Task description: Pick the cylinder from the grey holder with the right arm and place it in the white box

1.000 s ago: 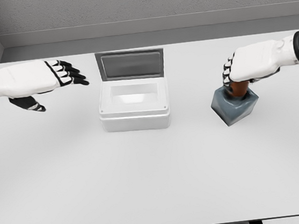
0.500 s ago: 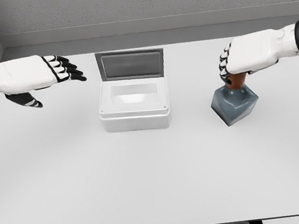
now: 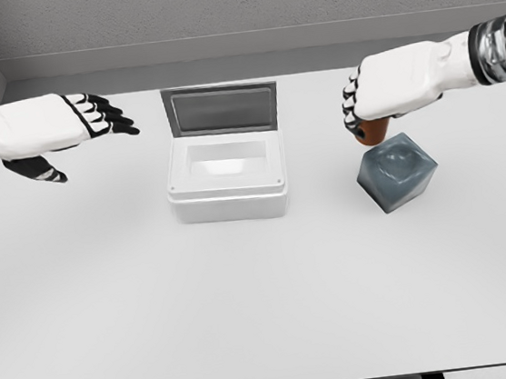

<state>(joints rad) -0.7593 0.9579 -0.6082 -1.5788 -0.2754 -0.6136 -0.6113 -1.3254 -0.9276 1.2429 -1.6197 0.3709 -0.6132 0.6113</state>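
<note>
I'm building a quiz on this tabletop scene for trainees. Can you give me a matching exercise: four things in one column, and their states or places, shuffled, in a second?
Things:
1. cylinder
2. grey holder
3. white box
4. left hand

States:
A. lid raised, nothing visible inside
B. fingers spread, holding nothing, left of the box
C. gripped in the right hand, clear of its socket
D. socket vacant, standing on the table

Pairs: 1-C, 2-D, 3-A, 4-B

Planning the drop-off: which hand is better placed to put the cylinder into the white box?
The right hand: it already grips the brown cylinder, lifted clear of the grey holder. The left hand hangs open, holding nothing, left of the open white box.
</note>
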